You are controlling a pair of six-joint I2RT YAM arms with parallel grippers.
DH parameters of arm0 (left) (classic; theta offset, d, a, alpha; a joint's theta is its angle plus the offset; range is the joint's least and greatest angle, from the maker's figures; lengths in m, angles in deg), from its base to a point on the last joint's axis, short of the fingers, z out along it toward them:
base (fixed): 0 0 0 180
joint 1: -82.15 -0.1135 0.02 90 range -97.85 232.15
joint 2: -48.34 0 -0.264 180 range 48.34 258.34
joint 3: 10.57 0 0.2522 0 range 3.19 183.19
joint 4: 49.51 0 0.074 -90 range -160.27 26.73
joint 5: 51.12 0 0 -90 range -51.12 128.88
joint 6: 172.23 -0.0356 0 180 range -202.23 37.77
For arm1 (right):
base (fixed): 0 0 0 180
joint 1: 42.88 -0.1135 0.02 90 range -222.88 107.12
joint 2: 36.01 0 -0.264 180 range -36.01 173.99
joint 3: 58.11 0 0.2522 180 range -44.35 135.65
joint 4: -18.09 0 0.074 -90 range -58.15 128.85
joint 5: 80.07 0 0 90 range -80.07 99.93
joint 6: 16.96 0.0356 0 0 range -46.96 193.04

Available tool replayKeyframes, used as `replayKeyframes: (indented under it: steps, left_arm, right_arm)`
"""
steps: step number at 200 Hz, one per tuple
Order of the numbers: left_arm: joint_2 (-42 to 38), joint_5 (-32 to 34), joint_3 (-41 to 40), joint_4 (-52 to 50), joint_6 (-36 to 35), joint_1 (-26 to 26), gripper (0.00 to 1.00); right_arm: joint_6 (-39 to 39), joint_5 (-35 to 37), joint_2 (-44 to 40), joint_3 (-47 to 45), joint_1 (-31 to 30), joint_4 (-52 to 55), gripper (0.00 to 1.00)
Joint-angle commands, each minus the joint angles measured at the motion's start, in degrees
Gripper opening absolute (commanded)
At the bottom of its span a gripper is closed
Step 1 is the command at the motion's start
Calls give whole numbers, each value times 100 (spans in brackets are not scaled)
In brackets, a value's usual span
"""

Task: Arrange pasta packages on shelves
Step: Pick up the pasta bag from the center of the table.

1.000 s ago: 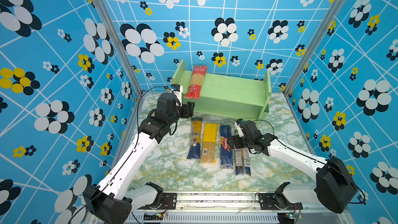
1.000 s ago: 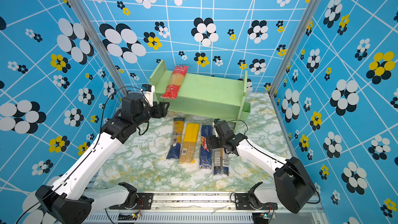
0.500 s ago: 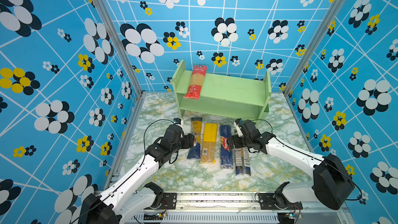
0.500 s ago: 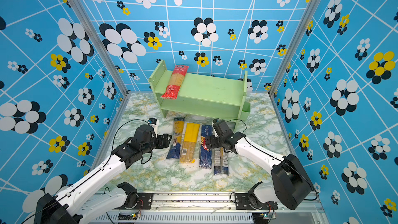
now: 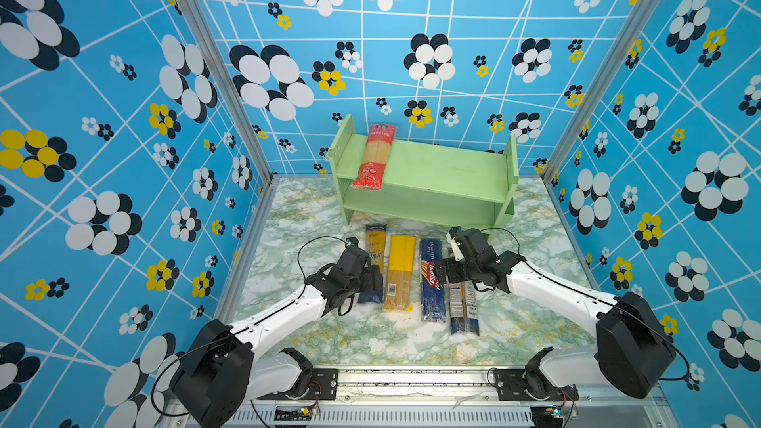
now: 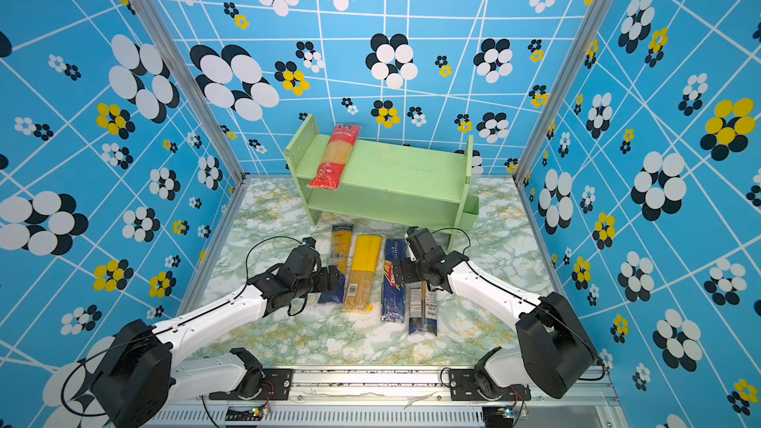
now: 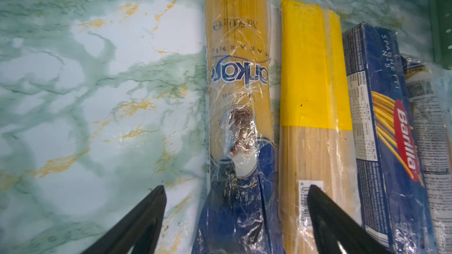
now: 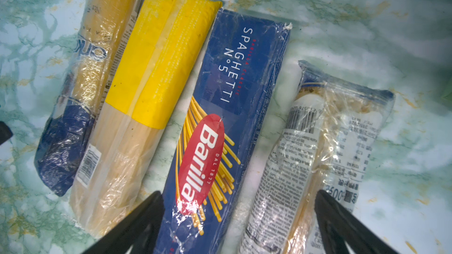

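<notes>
Down from the shelf point(image 5: 449, 170) has come the left gripper point(image 7: 236, 188), jaws spread wide over the clear navy-ended pack point(image 7: 238, 81), leftmost of four on the bench point(image 5: 313, 216). Right gripper point(image 8: 238, 193) gapes over the Barilla pack point(image 8: 220, 118). Red pack point(image 5: 374, 158) lies at the top tier's left end.

A green-veined marble tabletop point(image 5: 370, 343) is lying beneath the left fingers point(image 7: 141, 221) and the right fingers point(image 8: 342, 228), spreading bare to the outer side of each pair. Blue walls point(image 5: 412, 55) printed with black, white and yellow flowers are standing well beyond the fingertips and well out to both sides of them. Two aluminium posts point(image 5: 218, 72) are rising at the far corners, well apart from the fingers. A metal rail point(image 5: 412, 378) is running along the table's near edge, behind both pairs.
</notes>
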Motion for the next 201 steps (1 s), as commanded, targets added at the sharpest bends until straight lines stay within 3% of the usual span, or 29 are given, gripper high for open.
replayKeyframes:
  steps: [1, 201]
  left_arm:
    - [259, 251, 115, 146, 122, 76, 93]
    - [1616, 784, 727, -486, 263, 480, 99]
  right_arm:
    - [-49, 83, 96, 57, -55, 40, 98]
    - [-52, 85, 57, -154, -55, -97, 99]
